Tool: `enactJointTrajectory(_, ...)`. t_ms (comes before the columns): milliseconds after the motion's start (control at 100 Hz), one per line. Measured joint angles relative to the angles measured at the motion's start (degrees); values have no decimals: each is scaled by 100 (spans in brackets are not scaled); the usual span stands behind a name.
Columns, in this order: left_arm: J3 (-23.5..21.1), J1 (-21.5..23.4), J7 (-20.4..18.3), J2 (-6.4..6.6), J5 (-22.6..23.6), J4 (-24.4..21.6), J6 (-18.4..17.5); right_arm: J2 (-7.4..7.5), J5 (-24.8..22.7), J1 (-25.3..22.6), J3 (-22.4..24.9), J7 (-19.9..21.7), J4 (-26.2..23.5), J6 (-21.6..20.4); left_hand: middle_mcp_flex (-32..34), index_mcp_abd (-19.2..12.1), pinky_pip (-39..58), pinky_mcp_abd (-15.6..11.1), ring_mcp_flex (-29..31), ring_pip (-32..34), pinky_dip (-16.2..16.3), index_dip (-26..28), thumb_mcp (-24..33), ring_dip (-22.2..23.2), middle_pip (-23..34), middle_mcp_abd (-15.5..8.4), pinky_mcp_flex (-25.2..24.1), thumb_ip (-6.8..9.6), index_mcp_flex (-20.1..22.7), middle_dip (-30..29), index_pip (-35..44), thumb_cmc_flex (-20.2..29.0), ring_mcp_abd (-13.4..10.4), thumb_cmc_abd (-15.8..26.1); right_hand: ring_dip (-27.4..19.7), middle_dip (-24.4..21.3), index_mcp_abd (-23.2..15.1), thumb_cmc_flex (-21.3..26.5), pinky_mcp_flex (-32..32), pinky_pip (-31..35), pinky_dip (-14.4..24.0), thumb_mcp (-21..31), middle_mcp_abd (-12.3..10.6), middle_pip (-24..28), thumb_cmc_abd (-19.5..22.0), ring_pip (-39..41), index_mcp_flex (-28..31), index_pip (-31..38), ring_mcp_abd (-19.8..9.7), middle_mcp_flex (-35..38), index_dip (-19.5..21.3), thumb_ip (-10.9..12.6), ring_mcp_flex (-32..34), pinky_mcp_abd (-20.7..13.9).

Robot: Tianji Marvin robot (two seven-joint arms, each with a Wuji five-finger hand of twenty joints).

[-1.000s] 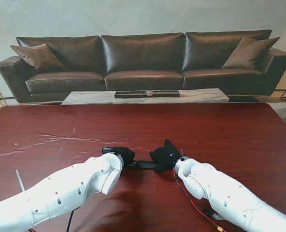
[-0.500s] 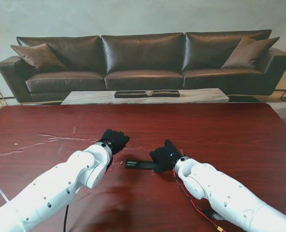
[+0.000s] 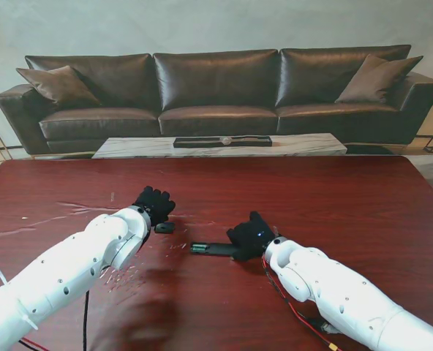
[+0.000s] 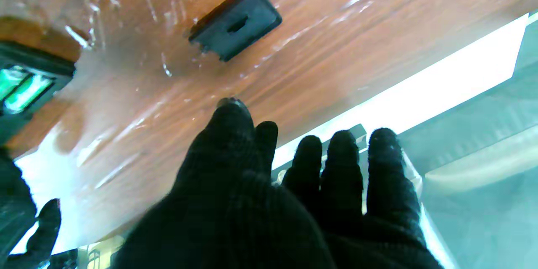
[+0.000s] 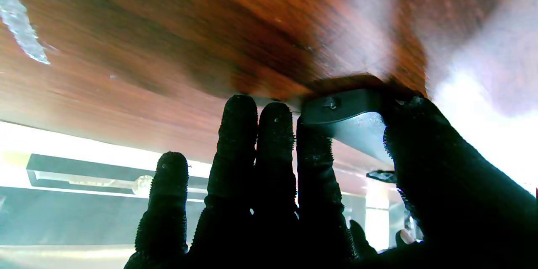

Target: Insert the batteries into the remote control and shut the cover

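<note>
Remote control [image 3: 211, 248] — on counter [image 3: 333, 197], gripped by right hand [image 3: 250, 235]. Battery cover [image 3: 164, 227] — loose beside left hand [image 3: 154, 205], fingers spread, holding nothing.

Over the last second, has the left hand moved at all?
Yes. The left hand has left the remote control, going leftward and farther from me; it is now beside the battery cover.
</note>
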Motion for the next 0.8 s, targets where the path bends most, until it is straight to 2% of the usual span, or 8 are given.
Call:
enactJointTrajectory(310,649,-507,-8,-25,-805,555,136,0,-1,-6,7,-17,6,0,-54,91,-24,-32,-169,-1,-118,-70,-58,-54,-17,0,-8,-40,-74,-73,-9,-344,0,0,0,0,0,0,0,0,0,-10,1,0,3,0,0,-2,0,0,0,0,0,0)
enactJointTrajectory(550,1171,-836,-279,-83,-1301,742,324,0,-7,-15,19,-31,10,0,-51,117,-24,-8,-163,-1,-180,-71,-63,-54,-18,0,24,-51,-61,-73,-10,-529,48,0,0,0,-13,15,0,0,0,-59,1,0,15,0,0,-2,0,0,1,0,0,1)
enactJointTrajectory(630,1326,-934,-324,-114,-1424,824,361,0,-10,-16,20,-34,11,0,-51,141,-4,-4,-161,4,-180,-71,-63,-54,-18,0,37,-82,-61,-73,-10,-739,48,0,0,0,-13,19,0,0,0,-94,1,0,42,0,0,-2,0,0,1,0,0,1)
enactJointTrajectory(800,1552,-1080,-374,-178,-1672,996,420,0,-12,-16,21,-38,13,0,-51,180,4,6,-159,15,-182,-71,-63,-54,-18,0,43,-83,-61,-73,-10,-808,55,0,0,0,-14,30,0,0,0,-118,1,0,52,0,0,-2,0,0,1,0,0,1)
